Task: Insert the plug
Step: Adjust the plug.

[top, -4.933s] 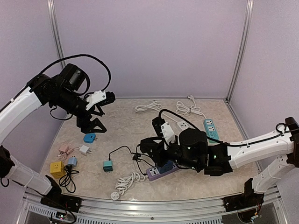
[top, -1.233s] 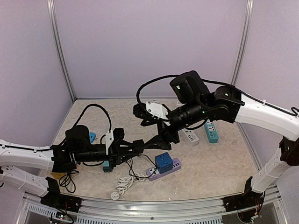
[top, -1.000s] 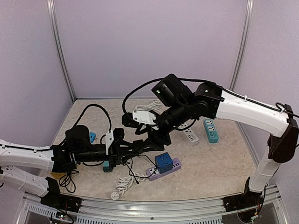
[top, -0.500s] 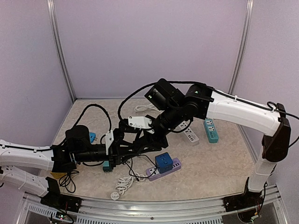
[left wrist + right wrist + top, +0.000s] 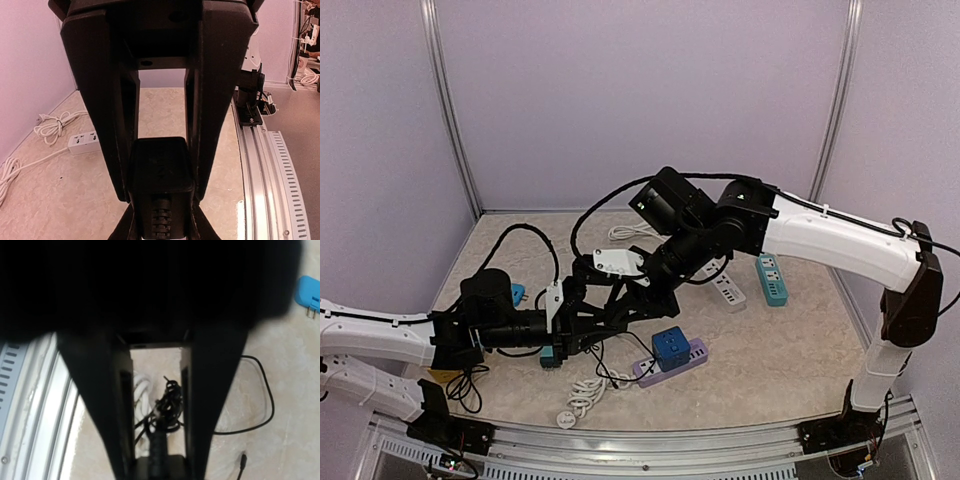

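Black moulded plug (image 5: pixel 161 167) sits clamped in both the left gripper (image 5: pixel 161 194) and right gripper (image 5: pixel 157 462), so an ill-timed release could twist it.

Left gripper (image 5: pixel 161 185) clamped, right gripper (image 5: pixel 157 455) meeting it, seemingly closed.

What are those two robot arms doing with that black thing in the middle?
They are sharing a black plastic plug on a black cord. The left gripper is clamped on it, and the right gripper has its fingers either side of the same plug, apparently gripping it too. It looks like a hand-over. The plug is not in any socket yet. The purple power strip, with a blue cube on it, lies on the table nearby.
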Robot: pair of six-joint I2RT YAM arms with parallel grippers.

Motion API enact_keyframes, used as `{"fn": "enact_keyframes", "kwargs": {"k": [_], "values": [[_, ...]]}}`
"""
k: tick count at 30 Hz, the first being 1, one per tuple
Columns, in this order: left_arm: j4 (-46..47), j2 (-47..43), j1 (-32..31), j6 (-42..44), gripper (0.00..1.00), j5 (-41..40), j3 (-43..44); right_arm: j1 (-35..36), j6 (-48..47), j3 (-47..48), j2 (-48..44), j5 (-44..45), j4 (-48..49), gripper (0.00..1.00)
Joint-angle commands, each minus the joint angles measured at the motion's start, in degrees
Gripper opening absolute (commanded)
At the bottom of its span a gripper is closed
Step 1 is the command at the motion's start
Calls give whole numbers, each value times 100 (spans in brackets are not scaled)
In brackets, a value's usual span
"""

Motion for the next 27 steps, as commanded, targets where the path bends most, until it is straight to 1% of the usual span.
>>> {"fn": "enact_keyframes", "kwargs": {"k": [1,4,5,6,7,8,9,10,11,12,15,20,24,27], "values": [[128,10,-32,99,0,-50,-47,50,159,50,-145,-103,106,0],[145,4,-30,126,0,-68,-64,53,169,64,-186,-67,72,0],[150,-4,-31,150,6,-98,-82,46,181,82,-211,-66,45,0],[170,-22,-20,167,28,-119,-112,27,212,81,-266,-53,54,0],[190,-45,-1,191,48,-117,-144,-1,262,57,-339,-60,98,0],[211,-73,11,197,61,-128,-176,-44,330,-9,-431,-117,224,0],[234,-99,22,171,67,-139,-198,-77,409,-106,-556,-210,395,0],[267,-111,39,136,69,-144,-216,-113,467,-275,-695,-324,603,0],[306,-146,50,99,69,-144,-233,-132,547,-417,-819,-384,828,0],[342,-173,51,47,68,-138,-233,-135,618,-554,-951,-409,1123,0],[424,-276,52,-258,59,-170,-163,-155,749,-894,-1219,-491,1566,0],[504,-434,-2,-620,59,-170,44,-176,845,-1068,-1306,-619,1751,0],[730,-431,-34,-636,61,-257,96,-176,886,-1114,-1287,-735,1863,0],[825,-431,-76,-535,61,-182,202,-177,898,-1132,-1284,-742,1875,0]]}}
